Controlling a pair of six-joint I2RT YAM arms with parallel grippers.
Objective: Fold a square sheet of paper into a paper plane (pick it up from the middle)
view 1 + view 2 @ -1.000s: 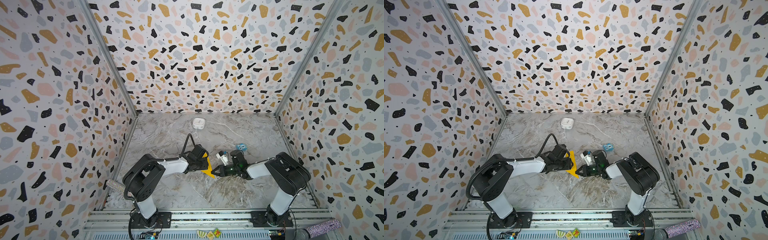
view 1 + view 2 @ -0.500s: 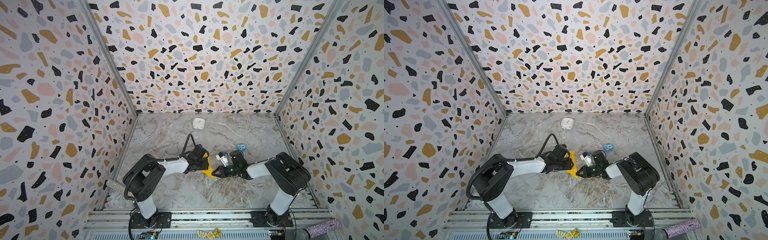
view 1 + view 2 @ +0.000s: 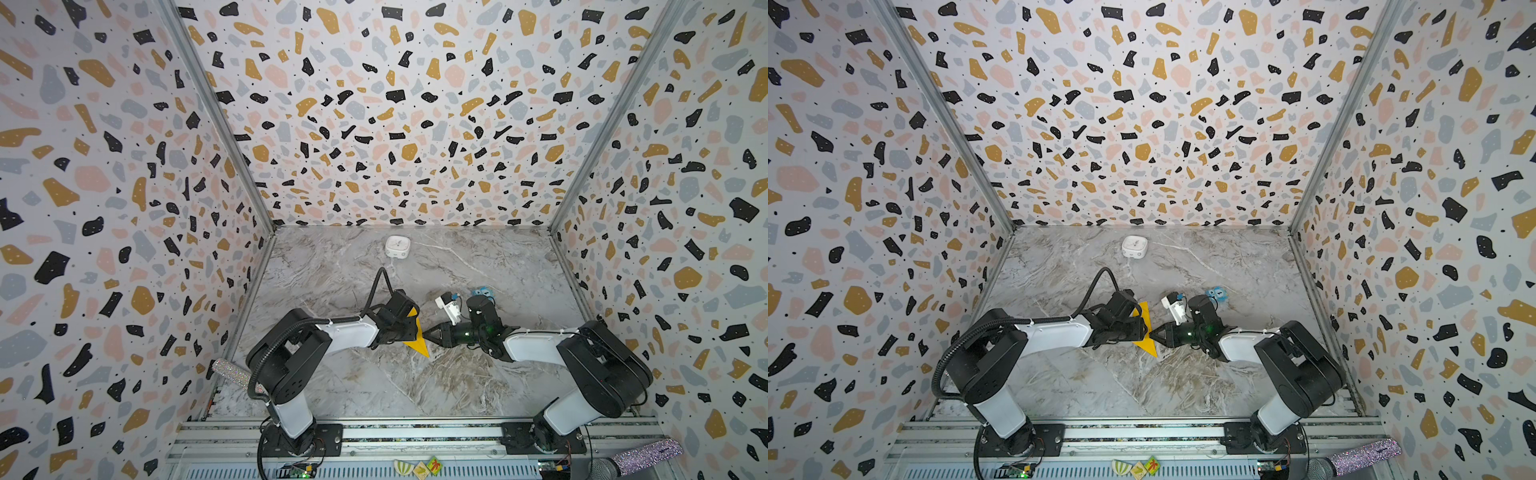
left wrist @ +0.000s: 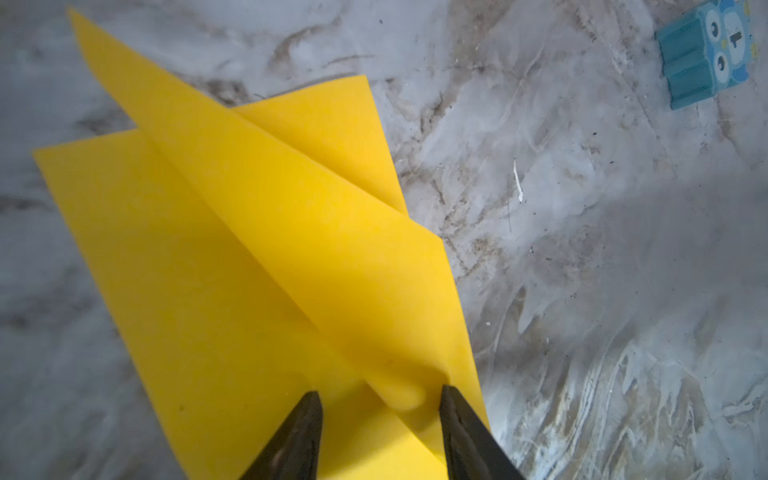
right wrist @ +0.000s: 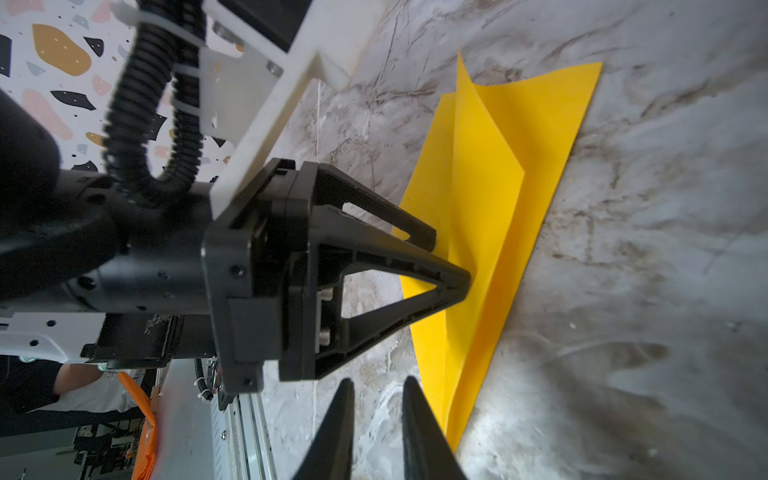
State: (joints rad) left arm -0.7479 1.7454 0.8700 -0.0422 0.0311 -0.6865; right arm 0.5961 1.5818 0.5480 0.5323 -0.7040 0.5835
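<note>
The step looked like pinching up the centre fold of the paper plane (image 3: 417, 340). The left gripper (image 4: 380, 409) stood half-spread astride that raised fold, tips on the paper, not yet squeezing. It needed to close squarely on the ridge. The right gripper (image 5: 376, 386), nearly closed and empty just beside the nose, could have pinned the paper against sliding. The plane lay mid-table (image 3: 374, 395) between the arms. Its long axis ran far to near, with the nose pointing near and slightly right.
</note>
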